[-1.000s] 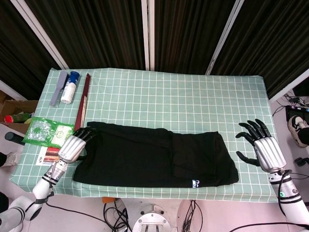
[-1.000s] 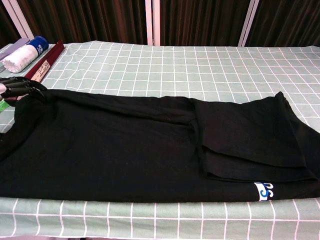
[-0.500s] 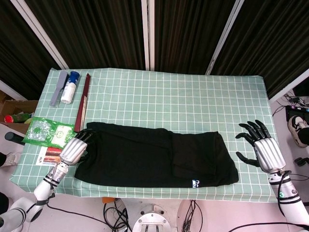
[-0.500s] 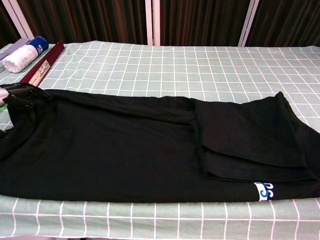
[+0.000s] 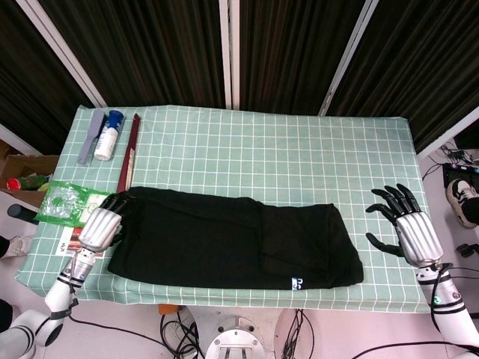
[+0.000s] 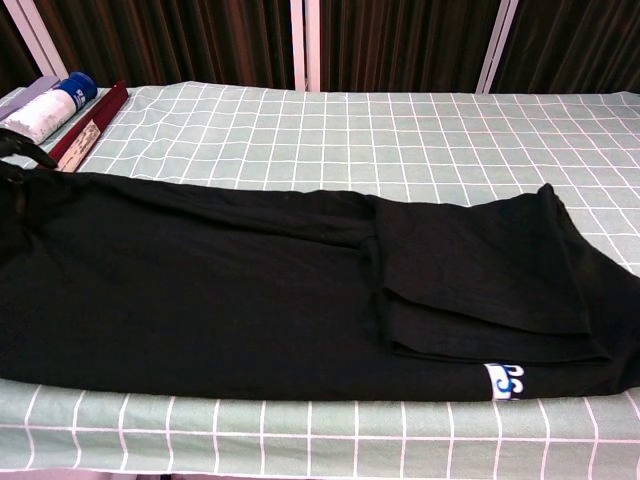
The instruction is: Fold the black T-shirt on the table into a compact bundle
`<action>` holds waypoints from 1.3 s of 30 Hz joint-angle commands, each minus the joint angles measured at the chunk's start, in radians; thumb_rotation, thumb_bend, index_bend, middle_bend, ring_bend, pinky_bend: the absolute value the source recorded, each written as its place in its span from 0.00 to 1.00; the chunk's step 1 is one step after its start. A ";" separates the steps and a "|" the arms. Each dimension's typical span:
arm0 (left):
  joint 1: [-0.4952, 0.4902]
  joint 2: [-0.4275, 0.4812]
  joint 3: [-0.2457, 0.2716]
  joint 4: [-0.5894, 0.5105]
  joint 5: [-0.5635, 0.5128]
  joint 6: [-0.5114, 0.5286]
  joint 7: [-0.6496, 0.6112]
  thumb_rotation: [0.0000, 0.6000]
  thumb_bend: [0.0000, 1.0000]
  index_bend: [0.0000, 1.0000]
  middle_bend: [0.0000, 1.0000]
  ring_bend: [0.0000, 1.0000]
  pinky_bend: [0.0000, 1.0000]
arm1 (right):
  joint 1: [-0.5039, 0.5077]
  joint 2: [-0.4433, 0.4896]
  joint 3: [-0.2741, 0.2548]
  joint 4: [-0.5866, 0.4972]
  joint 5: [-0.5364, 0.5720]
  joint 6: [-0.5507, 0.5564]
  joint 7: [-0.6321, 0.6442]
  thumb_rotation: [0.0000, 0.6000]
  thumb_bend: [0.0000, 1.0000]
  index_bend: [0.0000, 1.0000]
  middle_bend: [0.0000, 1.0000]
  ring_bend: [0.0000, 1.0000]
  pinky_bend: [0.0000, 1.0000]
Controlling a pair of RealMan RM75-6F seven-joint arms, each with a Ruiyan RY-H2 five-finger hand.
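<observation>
The black T-shirt (image 5: 232, 239) lies folded into a long band along the table's front edge, with a thicker folded part on its right half and a blue-and-white label (image 6: 505, 380) near the front right corner. My left hand (image 5: 101, 226) grips the shirt's left end, its dark fingers curled into the cloth. In the chest view the T-shirt (image 6: 250, 290) fills the foreground and only the left fingers (image 6: 22, 155) show at the left border. My right hand (image 5: 408, 228) hovers beyond the shirt's right end, fingers spread, holding nothing.
At the back left lie a white bottle with a blue cap (image 5: 108, 134), a grey flat tool (image 5: 88, 136) and a long dark red strip (image 5: 127, 157). A green packet (image 5: 71, 203) and a small card (image 5: 75, 239) sit beside my left hand. The table (image 5: 299, 164) has a green checked cloth.
My left hand has drawn back to the left with the shirt's end, and the whole shirt has slid left with it. The right hand has stayed put.
</observation>
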 commanded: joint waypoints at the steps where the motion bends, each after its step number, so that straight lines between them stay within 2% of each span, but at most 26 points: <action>1: 0.014 0.039 -0.025 -0.033 -0.032 0.012 0.020 1.00 0.66 0.61 0.22 0.11 0.18 | 0.003 -0.008 0.004 0.011 0.001 0.000 0.011 1.00 0.16 0.41 0.19 0.10 0.11; 6: 0.037 0.101 -0.064 -0.057 -0.095 0.008 0.056 1.00 0.66 0.61 0.22 0.11 0.18 | 0.008 -0.019 0.009 0.030 -0.003 0.002 0.029 1.00 0.16 0.41 0.19 0.10 0.11; 10: 0.046 0.149 -0.072 -0.102 -0.121 -0.010 0.090 1.00 0.66 0.61 0.22 0.11 0.18 | 0.010 -0.028 0.009 0.047 -0.005 0.003 0.043 1.00 0.16 0.41 0.19 0.10 0.11; 16: 0.027 0.217 -0.073 -0.315 -0.100 -0.026 0.139 1.00 0.66 0.60 0.22 0.11 0.18 | 0.002 -0.038 0.008 0.071 -0.007 0.020 0.066 1.00 0.16 0.41 0.19 0.10 0.11; 22: -0.034 0.244 -0.090 -0.559 -0.077 -0.084 0.282 1.00 0.66 0.60 0.22 0.11 0.18 | -0.012 -0.032 0.009 0.088 -0.005 0.043 0.088 1.00 0.16 0.41 0.19 0.10 0.11; 27: -0.093 0.210 -0.134 -0.736 -0.097 -0.135 0.409 1.00 0.67 0.59 0.22 0.11 0.18 | -0.024 -0.027 0.006 0.101 -0.003 0.057 0.106 1.00 0.16 0.41 0.19 0.10 0.11; 30: -0.133 0.173 -0.156 -0.807 -0.128 -0.184 0.480 1.00 0.67 0.59 0.22 0.11 0.18 | -0.030 -0.023 0.004 0.108 -0.001 0.064 0.117 1.00 0.16 0.41 0.19 0.10 0.11; 35: -0.209 0.086 -0.183 -0.850 -0.234 -0.291 0.647 1.00 0.67 0.58 0.22 0.11 0.18 | -0.040 -0.016 0.005 0.114 0.001 0.076 0.130 1.00 0.16 0.42 0.19 0.10 0.11; 39: -0.272 -0.023 -0.201 -0.824 -0.328 -0.342 0.781 1.00 0.67 0.57 0.22 0.11 0.18 | -0.045 -0.013 0.003 0.119 0.002 0.078 0.135 1.00 0.16 0.42 0.19 0.10 0.11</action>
